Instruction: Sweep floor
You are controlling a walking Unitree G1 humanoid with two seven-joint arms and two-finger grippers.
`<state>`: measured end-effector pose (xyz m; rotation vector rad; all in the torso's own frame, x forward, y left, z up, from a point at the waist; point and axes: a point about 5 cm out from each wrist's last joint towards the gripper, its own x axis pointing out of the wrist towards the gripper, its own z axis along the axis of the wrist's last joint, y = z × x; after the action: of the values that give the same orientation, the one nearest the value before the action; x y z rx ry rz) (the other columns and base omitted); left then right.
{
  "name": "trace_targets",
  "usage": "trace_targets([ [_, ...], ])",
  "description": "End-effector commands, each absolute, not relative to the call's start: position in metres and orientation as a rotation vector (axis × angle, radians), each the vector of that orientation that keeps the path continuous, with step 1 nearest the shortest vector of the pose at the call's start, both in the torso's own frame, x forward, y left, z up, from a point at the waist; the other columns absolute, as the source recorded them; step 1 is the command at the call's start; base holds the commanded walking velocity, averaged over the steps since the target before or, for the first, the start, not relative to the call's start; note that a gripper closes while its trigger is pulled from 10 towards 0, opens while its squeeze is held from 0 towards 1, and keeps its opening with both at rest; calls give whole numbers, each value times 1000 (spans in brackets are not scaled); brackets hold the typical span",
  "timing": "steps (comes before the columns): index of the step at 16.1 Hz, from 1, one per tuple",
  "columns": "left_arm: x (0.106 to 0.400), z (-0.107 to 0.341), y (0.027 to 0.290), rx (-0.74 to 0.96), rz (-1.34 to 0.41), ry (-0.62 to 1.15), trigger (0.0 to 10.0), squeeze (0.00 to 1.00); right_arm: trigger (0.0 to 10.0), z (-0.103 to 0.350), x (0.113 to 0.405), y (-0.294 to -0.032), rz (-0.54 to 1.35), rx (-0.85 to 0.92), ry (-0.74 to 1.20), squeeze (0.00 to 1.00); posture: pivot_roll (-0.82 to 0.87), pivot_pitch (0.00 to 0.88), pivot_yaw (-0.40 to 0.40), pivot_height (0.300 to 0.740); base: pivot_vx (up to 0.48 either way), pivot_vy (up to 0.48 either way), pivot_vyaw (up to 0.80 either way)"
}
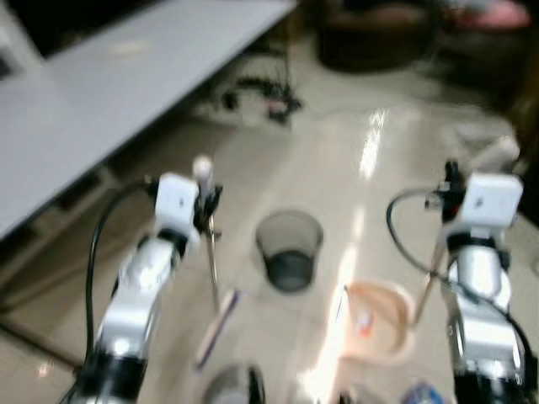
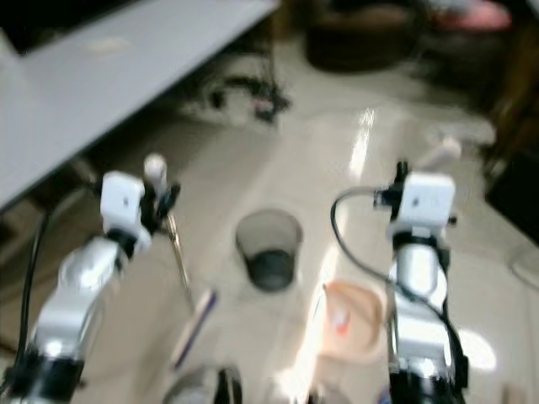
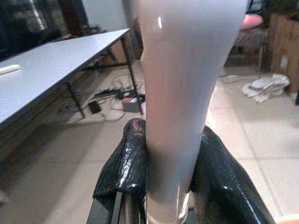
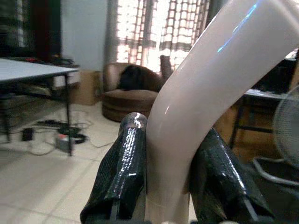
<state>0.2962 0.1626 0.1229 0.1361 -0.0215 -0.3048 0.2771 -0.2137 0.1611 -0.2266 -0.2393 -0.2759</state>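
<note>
My left gripper (image 1: 207, 200) is shut on a pale grey broom handle (image 3: 187, 70), with a black finger (image 3: 128, 158) on each side of it. The thin shaft runs down to the broom head (image 1: 216, 326) lying on the tiled floor. My right gripper (image 1: 450, 180) is shut on the curved beige handle (image 4: 210, 70) of a pinkish dustpan (image 1: 381, 324), which rests on the floor to the right of the broom head. A small red bit lies in the pan. A dark mesh waste bin (image 1: 290, 250) stands on the floor between the two arms, a little further away.
A long grey table (image 1: 101, 101) runs along the left, with cables and a power strip (image 1: 263, 94) under its far end. A dark armchair (image 1: 375, 34) stands at the back. Crumpled white cloth (image 3: 264, 86) lies on the floor at the right. A fan (image 4: 287, 135) is nearby.
</note>
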Motion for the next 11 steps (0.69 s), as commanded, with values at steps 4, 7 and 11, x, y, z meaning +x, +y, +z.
trace_targets([
  [4,302,142,158,167,-325,-94,10000,0,10000,166,275,-205,-250,-226,-258,0,-10,23,92,740,-72,0,0],
  [7,304,149,156,157,-332,-135,10000,0,10000,164,274,-205,-246,-209,-227,0,-11,25,96,740,0,0,0],
  [11,307,154,155,167,-329,-156,10000,0,10000,159,276,-196,-224,-72,-215,0,-1,31,97,740,138,0,-159],
])
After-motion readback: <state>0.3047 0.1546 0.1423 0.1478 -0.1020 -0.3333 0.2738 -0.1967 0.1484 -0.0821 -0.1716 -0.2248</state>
